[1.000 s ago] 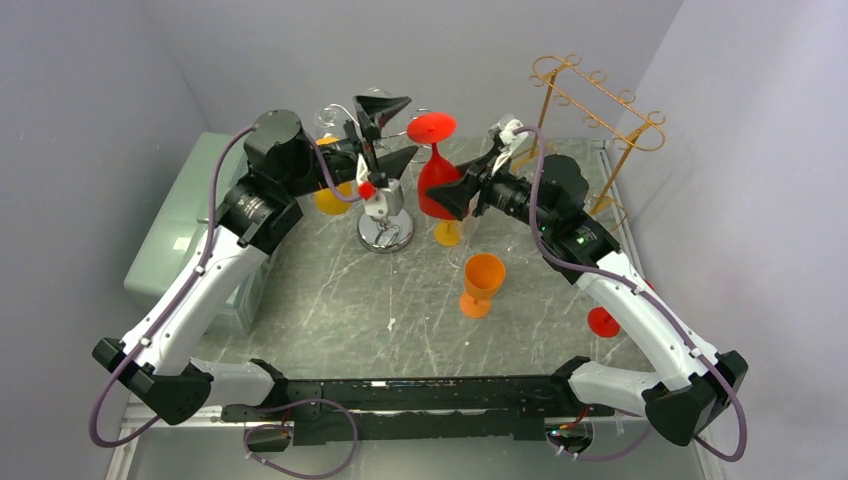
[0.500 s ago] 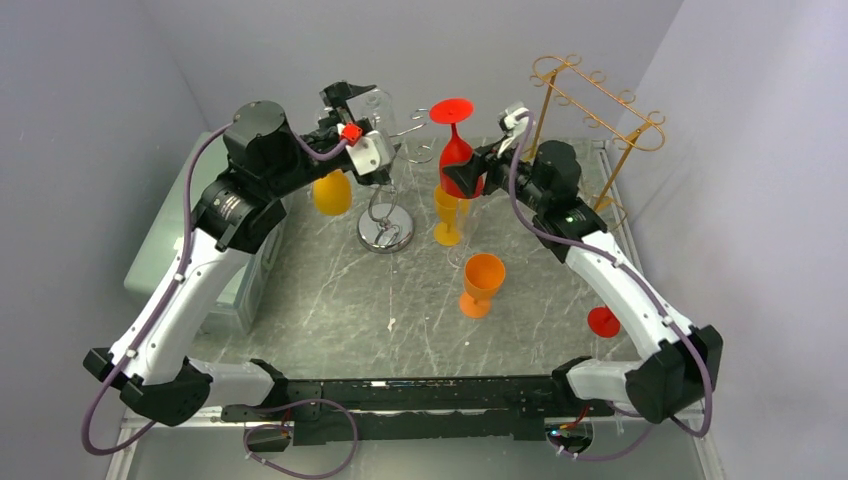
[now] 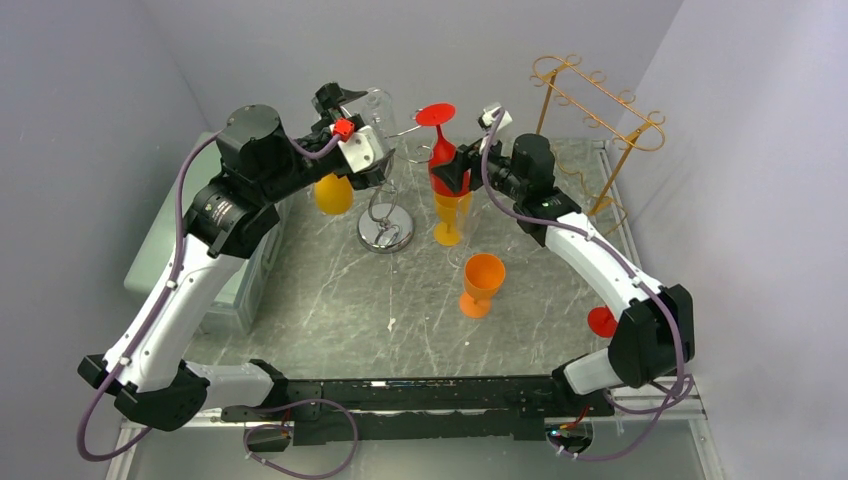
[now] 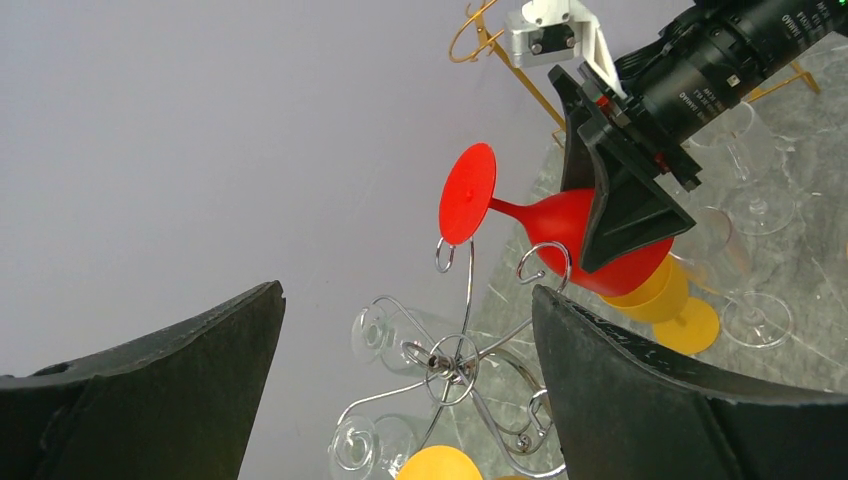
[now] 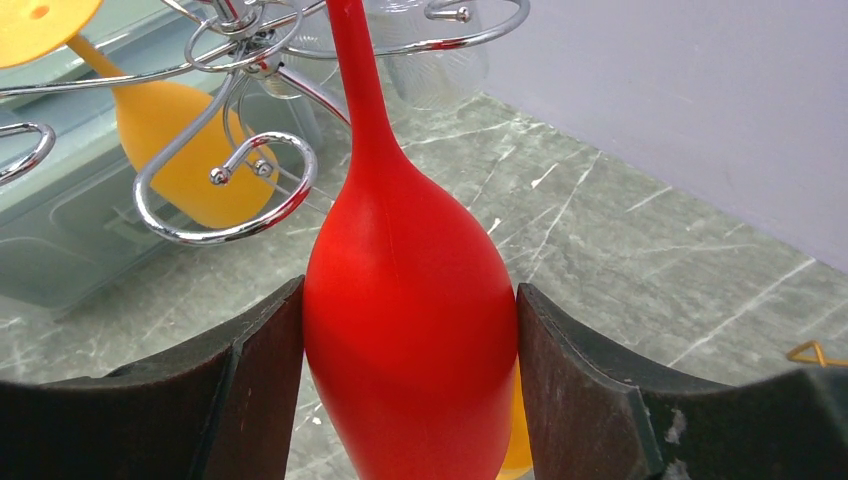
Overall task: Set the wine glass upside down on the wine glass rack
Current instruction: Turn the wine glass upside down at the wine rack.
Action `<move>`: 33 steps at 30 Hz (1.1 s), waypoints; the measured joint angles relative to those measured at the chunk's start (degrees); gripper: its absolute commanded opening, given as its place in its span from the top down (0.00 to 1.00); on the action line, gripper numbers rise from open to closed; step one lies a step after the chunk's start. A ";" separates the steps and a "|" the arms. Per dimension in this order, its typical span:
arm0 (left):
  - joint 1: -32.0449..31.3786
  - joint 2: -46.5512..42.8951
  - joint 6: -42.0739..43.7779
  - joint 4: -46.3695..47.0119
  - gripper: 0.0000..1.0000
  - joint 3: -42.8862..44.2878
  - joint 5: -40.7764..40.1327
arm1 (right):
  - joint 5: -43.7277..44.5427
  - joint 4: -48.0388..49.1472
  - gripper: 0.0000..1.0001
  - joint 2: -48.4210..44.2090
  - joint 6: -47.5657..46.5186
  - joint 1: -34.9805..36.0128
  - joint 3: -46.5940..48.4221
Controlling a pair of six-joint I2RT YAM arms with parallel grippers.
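Observation:
The red wine glass [image 3: 443,170] is held upside down, foot [image 3: 435,114] on top, beside the chrome wine glass rack [image 3: 386,228]. My right gripper [image 3: 457,180] is shut on its bowl; in the right wrist view both fingers press the red bowl [image 5: 410,340], and its stem rises beside a chrome hook [image 5: 225,190]. My left gripper [image 3: 338,98] is open and empty, raised behind the top of the rack. Its view looks at the rack's hub [image 4: 452,355] between wide-apart fingers [image 4: 405,300], with the red glass [image 4: 560,225] beyond.
An orange glass [image 3: 333,193] and clear glasses [image 3: 378,105] hang on the chrome rack. A yellow glass [image 3: 450,215] stands under the red one. An orange cup [image 3: 482,283], a red disc [image 3: 603,321], a gold rack [image 3: 590,100] and a pale green box [image 3: 185,230] are around.
My right gripper has lowered the red glass beside the rack's hooks. My left gripper has turned near the top of the rack, still open.

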 measured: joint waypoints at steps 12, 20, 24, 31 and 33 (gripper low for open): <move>0.00 -0.07 0.00 -0.07 0.01 -0.02 -0.17 | -2.32 0.72 0.74 5.09 0.04 1.66 2.51; 0.00 0.07 0.00 -0.04 0.00 -0.02 -0.31 | -3.23 1.09 0.76 5.44 0.04 2.86 2.47; 0.00 0.31 0.00 -0.04 0.01 -0.02 -0.39 | -3.23 2.93 0.77 5.46 0.11 3.48 1.09; 0.00 0.35 0.00 -0.04 0.01 -0.02 -0.39 | -3.63 4.39 0.77 5.46 0.09 4.96 -2.08; 0.00 0.35 0.02 -0.04 0.01 -0.02 -0.39 | -3.74 5.51 0.78 5.44 0.09 5.29 -2.34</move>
